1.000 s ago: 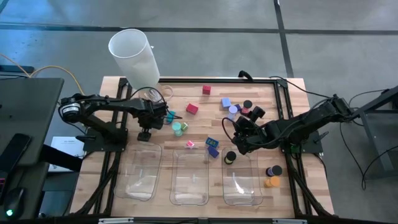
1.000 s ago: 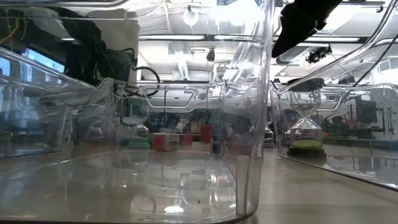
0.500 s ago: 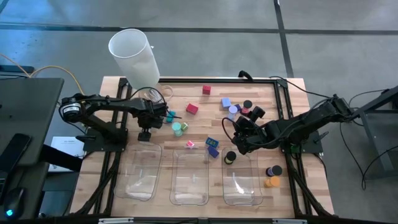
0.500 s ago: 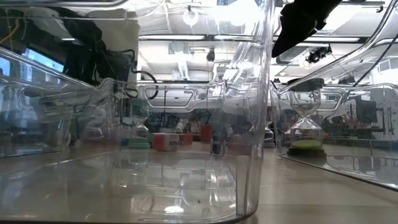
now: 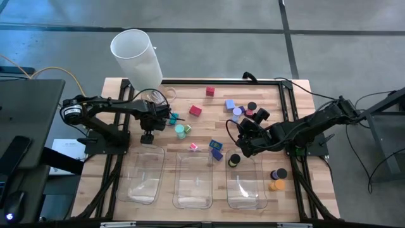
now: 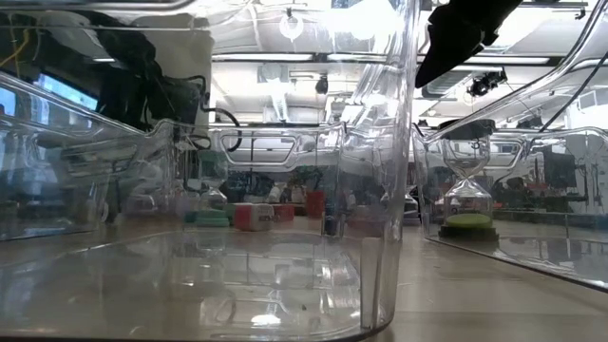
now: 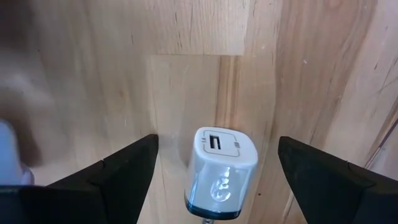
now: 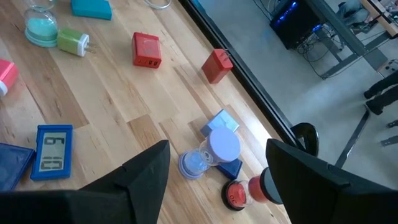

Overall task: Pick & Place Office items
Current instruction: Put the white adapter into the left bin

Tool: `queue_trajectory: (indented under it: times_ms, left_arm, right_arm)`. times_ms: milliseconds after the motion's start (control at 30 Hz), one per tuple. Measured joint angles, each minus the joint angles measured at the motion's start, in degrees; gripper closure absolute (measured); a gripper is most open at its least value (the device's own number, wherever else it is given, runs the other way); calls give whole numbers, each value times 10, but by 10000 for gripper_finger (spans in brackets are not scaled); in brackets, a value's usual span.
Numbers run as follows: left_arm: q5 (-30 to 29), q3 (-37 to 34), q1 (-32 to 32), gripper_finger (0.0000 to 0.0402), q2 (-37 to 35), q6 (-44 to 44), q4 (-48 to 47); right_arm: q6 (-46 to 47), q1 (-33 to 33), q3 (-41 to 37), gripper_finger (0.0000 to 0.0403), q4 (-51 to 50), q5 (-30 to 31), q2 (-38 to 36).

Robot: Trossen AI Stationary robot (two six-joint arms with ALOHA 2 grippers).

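Left gripper (image 7: 214,163) is low over the desk (image 5: 291,104) near its left rear, fingers wide, straddling a small white USB charger block (image 7: 219,171) that stands on the wood; no contact visible on either side. Right gripper (image 8: 214,163) hovers above the desk's right-centre, fingers wide and empty, looking down on scattered office items: red cube (image 8: 147,50), second red block (image 8: 217,65) at the frame rail, green charger (image 8: 73,42), teal block (image 8: 91,8), blue clock-like piece (image 8: 51,151), and a tight blue/clear cluster (image 8: 217,149). Three clear trays sit along the front edge; the right tray (image 5: 243,183) holds one black-topped piece (image 6: 469,224), the others look empty. Judgement: left arm is set to close on the charger block. Risks: the block sits about centred between the fingers, but one finger may touch first and tip or skid it; its smooth rounded shell could slip in a shallow pinch. On the right, the crowded cluster invites a double grab or knocking neighbours toward the rail.
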Motion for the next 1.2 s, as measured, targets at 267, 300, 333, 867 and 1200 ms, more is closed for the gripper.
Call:
queue_trajectory:
  times_ms: [267, 300, 333, 867, 1200]
  left_arm:
    - [0, 0, 0, 71, 0, -2, 0]
    - [0, 0, 0, 71, 0, -2, 0]
    - [0, 0, 0, 71, 0, -2, 0]
    - [-19, 0, -3, 71, 0, 4, 0]
    - [-49, -6, -3, 74, 0, 53, -3]
  right_arm:
    - [0, 0, 0, 147, 3, 0, 0]
    - [0, 0, 0, 147, 4, 0, 0]
    - [0, 0, 0, 147, 5, 0, 0]
    - [0, 0, 0, 147, 7, 0, 0]
    - [0, 0, 0, 147, 6, 0, 0]
